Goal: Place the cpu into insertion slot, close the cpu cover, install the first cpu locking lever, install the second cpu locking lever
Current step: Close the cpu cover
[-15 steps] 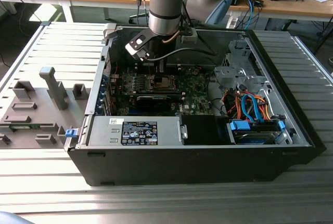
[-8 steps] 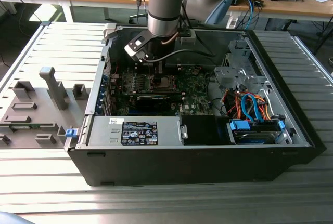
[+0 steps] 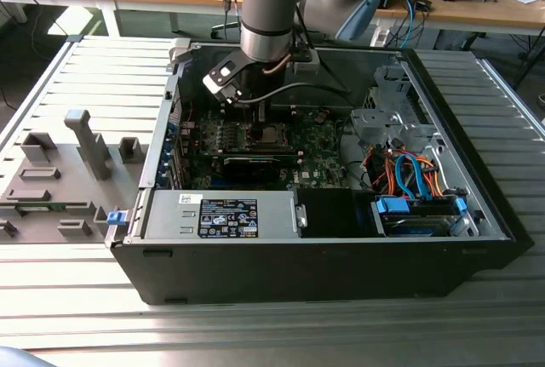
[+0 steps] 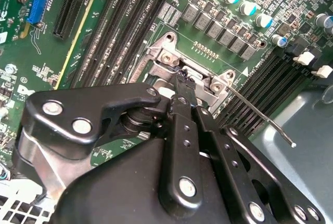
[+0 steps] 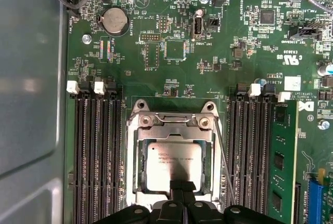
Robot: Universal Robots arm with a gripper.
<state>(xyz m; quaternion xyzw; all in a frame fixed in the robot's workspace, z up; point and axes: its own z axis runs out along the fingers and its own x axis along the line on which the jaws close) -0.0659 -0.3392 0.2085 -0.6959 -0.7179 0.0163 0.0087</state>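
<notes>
1. At the exterior view's left, grey fixtures [image 3: 85, 141] stand on the slatted metal surface [image 3: 77, 299], just beside the open computer case [image 3: 298, 265].
2. Inside the case, the green circuit board [image 3: 319, 141] lies flat behind a labelled power supply box [image 3: 221, 214].
3. My arm reaches down from above over the middle of that board, and my hand [image 3: 262, 116] hangs right over the socket.
4. In both wrist views my hand [image 5: 182, 188] [image 4: 182, 81] is clenched, tips pinched together with nothing showing between them. I cannot tell whether the tips touch the metal below.
5. The cpu [image 5: 173, 164] sits flat in the insertion slot [image 5: 129, 161]. The cpu cover [image 5: 174, 123] lies down around it, the chip's dull silver top showing through the window.
6. A thin wire locking lever [image 5: 222, 156] runs along one edge of the cover, between it and a bank of black memory slots [image 5: 250, 151]. In the second wrist view this lever [image 4: 260, 115] slants out from the socket's corner over the slots.
7. At the exterior view's right, orange and blue cables [image 3: 409, 171] sit beside a metal drive cage [image 3: 383, 116].
</notes>
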